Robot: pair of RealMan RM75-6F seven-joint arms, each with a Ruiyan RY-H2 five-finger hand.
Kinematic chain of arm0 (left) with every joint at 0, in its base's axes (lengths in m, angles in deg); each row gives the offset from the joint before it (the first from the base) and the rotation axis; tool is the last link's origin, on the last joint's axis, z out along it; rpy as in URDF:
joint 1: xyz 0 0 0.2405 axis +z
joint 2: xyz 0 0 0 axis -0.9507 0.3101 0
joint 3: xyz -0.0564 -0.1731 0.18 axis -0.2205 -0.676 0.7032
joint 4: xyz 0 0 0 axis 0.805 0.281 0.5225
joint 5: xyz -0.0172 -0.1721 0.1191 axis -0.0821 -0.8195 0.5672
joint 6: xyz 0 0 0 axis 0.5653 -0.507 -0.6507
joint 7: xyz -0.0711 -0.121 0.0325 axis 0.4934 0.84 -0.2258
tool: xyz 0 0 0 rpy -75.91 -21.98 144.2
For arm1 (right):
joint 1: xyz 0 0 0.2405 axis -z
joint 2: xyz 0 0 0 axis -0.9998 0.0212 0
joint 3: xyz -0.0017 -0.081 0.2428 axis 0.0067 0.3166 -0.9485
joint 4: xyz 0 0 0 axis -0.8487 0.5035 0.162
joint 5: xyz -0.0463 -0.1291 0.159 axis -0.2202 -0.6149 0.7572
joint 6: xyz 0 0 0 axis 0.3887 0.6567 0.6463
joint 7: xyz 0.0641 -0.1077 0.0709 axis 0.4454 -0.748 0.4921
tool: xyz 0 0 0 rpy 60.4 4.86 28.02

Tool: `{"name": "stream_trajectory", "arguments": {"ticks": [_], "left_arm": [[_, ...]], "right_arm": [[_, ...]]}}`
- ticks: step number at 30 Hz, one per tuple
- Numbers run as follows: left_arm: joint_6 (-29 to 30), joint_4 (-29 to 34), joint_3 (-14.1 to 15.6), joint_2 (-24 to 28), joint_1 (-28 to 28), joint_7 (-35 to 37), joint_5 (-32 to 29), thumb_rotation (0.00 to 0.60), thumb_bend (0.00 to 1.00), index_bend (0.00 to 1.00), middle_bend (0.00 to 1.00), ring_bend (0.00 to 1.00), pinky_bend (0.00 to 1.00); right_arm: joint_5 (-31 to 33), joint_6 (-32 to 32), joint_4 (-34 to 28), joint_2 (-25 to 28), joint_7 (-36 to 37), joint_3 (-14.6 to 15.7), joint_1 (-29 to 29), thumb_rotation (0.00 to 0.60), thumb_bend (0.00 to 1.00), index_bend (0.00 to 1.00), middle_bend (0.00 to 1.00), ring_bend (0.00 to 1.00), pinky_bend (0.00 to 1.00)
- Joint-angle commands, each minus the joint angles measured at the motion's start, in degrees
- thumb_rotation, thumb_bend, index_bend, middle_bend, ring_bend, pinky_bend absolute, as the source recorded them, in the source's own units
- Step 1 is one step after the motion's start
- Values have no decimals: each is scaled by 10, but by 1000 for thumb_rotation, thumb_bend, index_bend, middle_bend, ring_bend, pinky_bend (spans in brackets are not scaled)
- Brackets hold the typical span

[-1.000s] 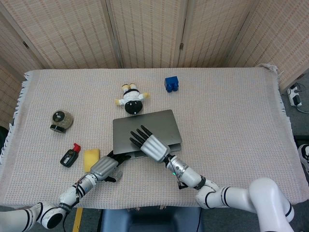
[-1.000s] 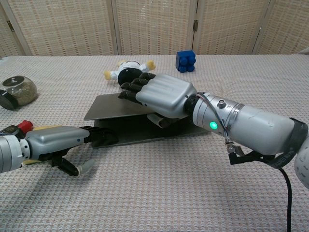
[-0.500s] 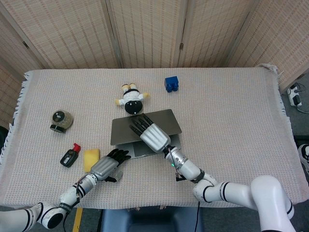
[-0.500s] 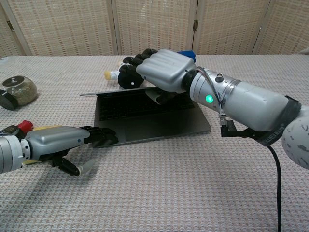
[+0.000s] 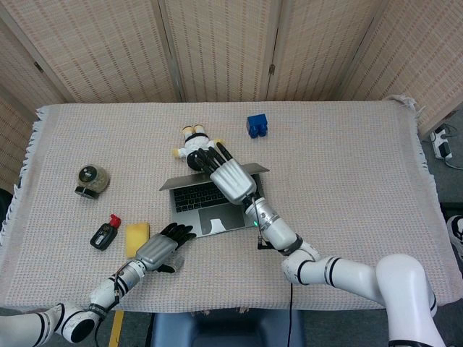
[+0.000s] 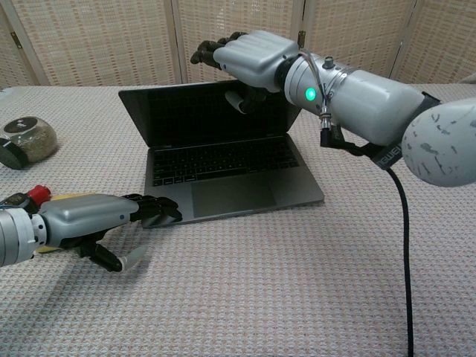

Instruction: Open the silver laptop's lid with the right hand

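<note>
Opening lid: silver laptop (image 6: 223, 167) about midway back on the table, centre-left, screen about upright.
Right hand (image 6: 249, 59) cups the lid's top edge, fingers spread and stretched out straight past it. Left hand (image 6: 111, 216) presses the base's front-left corner, fingers together. Risk: over-pushing tips the laptop onto the toy (image 5: 194, 144) behind.

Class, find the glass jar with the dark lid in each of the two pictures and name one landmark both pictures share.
Head view: the jar sits at the table's left side, left of the laptop.
Chest view: the jar lies at the left edge, partly cut off.
Shared landmark: the open silver laptop, to the jar's right in both views.
</note>
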Motion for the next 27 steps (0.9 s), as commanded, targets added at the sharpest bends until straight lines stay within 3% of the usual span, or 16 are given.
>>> {"name": "stream_trajectory", "arguments": {"ticks": [1, 12, 27], "left_arm": [[0, 1, 0, 0, -1, -3, -1, 427, 649, 60, 30, 0, 0], [-1, 8, 1, 2, -3, -14, -7, 423, 649, 63, 30, 0, 0], [-7, 8, 0, 0, -8, -26, -17, 422, 649, 65, 30, 0, 0]], "right_arm": [[16, -10, 7, 8, 7, -10, -10, 600, 639, 0, 0, 0, 0], [68, -22, 37, 23, 14, -33, -40, 600, 639, 0, 0, 0, 0], [134, -46, 127, 12, 17, -42, -79, 600, 639, 0, 0, 0, 0]]}}
